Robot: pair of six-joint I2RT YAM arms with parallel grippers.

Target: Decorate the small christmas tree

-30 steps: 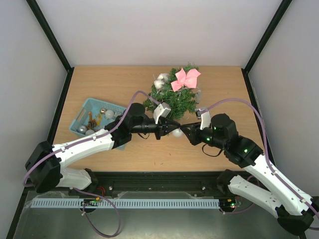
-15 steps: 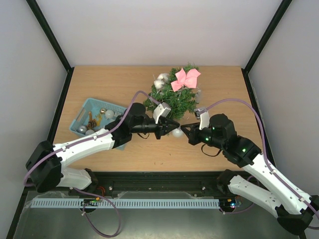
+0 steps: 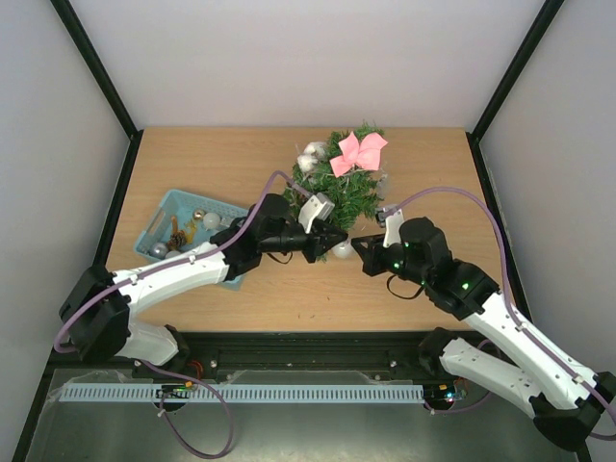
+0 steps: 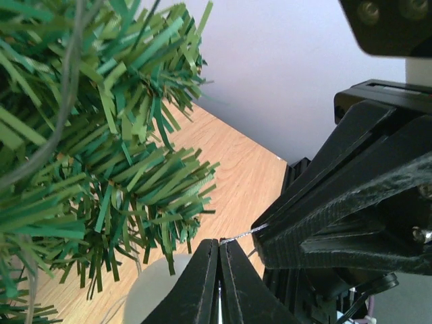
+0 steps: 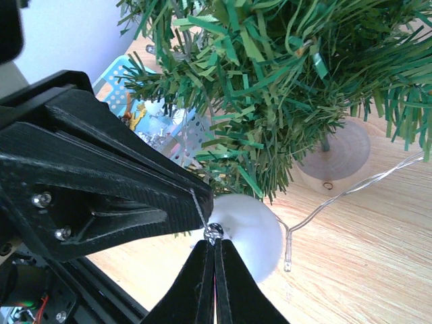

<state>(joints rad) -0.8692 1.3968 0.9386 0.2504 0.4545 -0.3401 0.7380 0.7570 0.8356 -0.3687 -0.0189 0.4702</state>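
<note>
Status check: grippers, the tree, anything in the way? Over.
Left gripper shut on hanger thread. Right gripper shut on white ball ornament at its cap. Small christmas tree upright, just beyond the tips. Clear light wire trails beside the ball.

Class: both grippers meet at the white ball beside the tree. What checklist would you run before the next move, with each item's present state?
1. Left gripper shut on the thread: ok.
2. Right gripper shut on the white ball at its cap: ok.
3. Loop of thread open enough for a branch: cannot tell.
4. Small christmas tree upright: ok.
5. Light wire clear of the ball: cannot tell.
</note>
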